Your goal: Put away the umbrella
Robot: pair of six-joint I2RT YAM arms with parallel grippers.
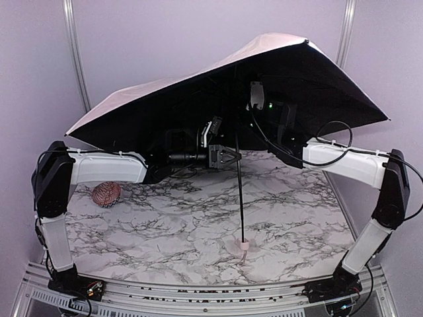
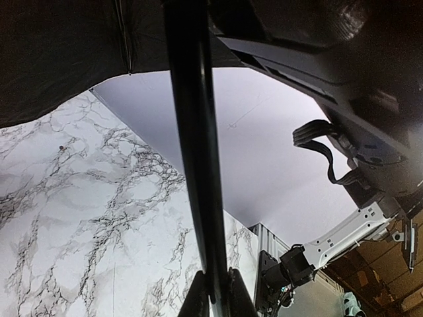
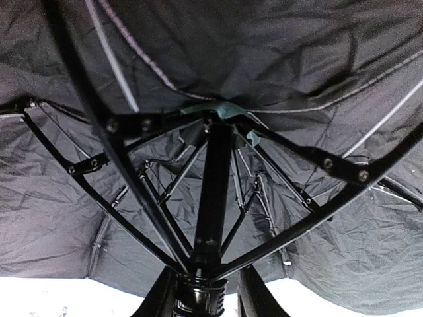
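Where the umbrella (image 1: 218, 66) dips leftward, its rim (image 1: 74, 127) hangs above the table (image 1: 165, 231).

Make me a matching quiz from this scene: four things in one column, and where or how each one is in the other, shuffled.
1 canopy
2 handle knob
3 knobbly ball
4 left gripper

A shut on the shaft
B on the table, far left
C spread open overhead
D on the table, front middle

Pairs: 1-C, 2-D, 3-B, 4-A
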